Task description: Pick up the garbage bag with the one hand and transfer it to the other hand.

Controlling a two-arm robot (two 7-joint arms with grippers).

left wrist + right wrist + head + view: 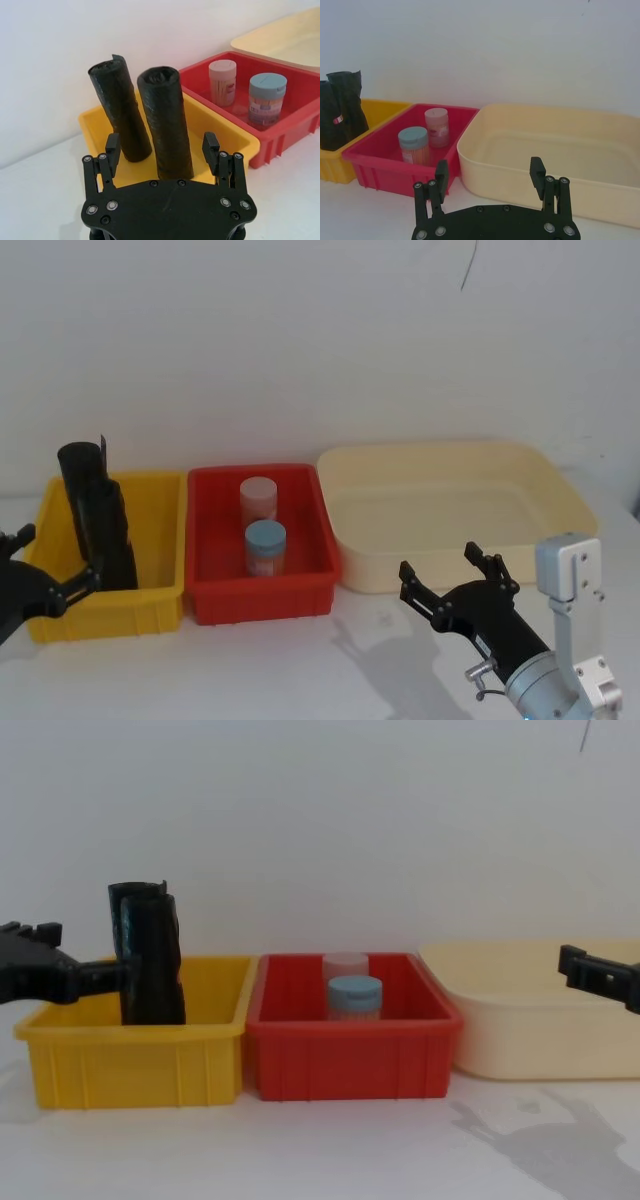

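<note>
Two black rolls stand in the yellow bin (pixel 160 540). The garbage bag (pixel 165 125) is the smooth, thicker roll (pixel 118 540), and its small red mark faces the right wrist view (pixel 331 125). A thinner roll (pixel 120 110) with an uneven top leans just behind it. My left gripper (pixel 161 147) is open at the bin's left side (pixel 55 562), close to the garbage bag, with one finger on each side of it in the left wrist view. My right gripper (pixel 450 575) is open and empty, hovering in front of the cream tray (pixel 489 174).
A red bin (pixel 300 590) in the middle holds a pink-lidded jar (pixel 258 498) and a blue-lidded jar (pixel 266 545). A large cream tray (pixel 560 490) stands to the right. A white wall rises behind the bins, with bare white table in front.
</note>
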